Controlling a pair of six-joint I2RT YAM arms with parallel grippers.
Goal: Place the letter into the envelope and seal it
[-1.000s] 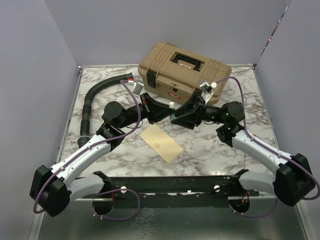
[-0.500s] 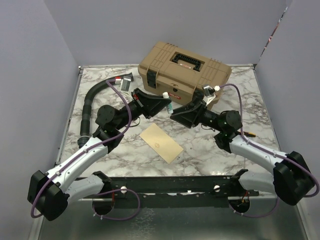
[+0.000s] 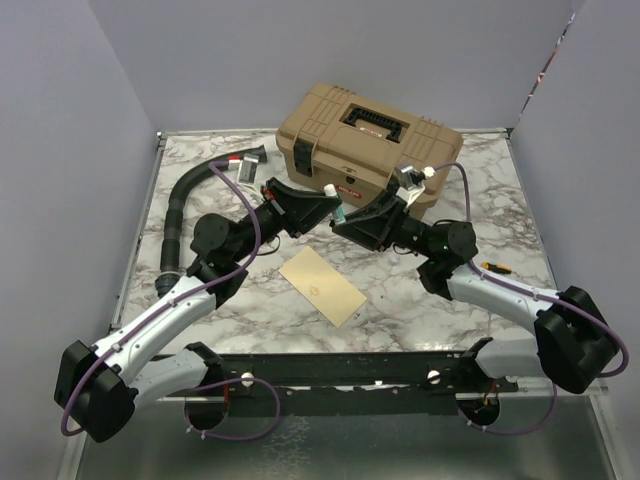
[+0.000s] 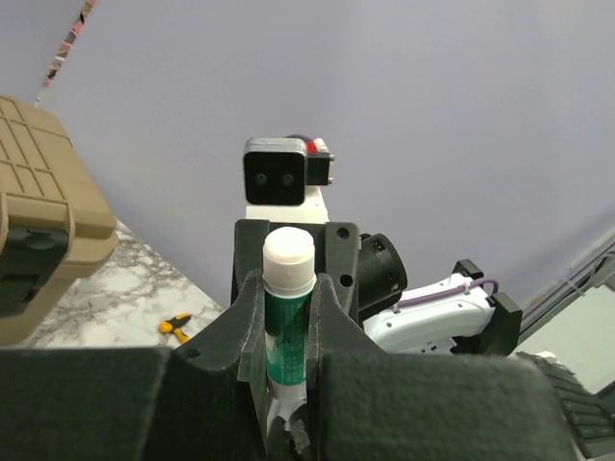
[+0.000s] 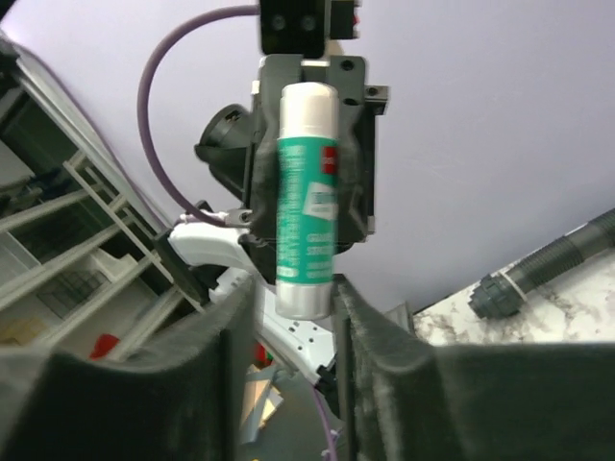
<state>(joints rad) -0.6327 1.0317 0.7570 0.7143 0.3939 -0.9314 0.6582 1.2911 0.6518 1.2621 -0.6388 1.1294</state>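
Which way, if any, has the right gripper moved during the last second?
Yes. The right gripper moved forward, away from its base and closer to the front of the toolbox.

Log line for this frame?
left hand: shut on glue stick | right hand: open around its end | envelope: flat on table

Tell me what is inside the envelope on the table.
The envelope lies flat on the marble table, with no raised flap showing. Its paper covers the inside, so I cannot tell whether the letter is in it. No separate sheet is visible nearby.
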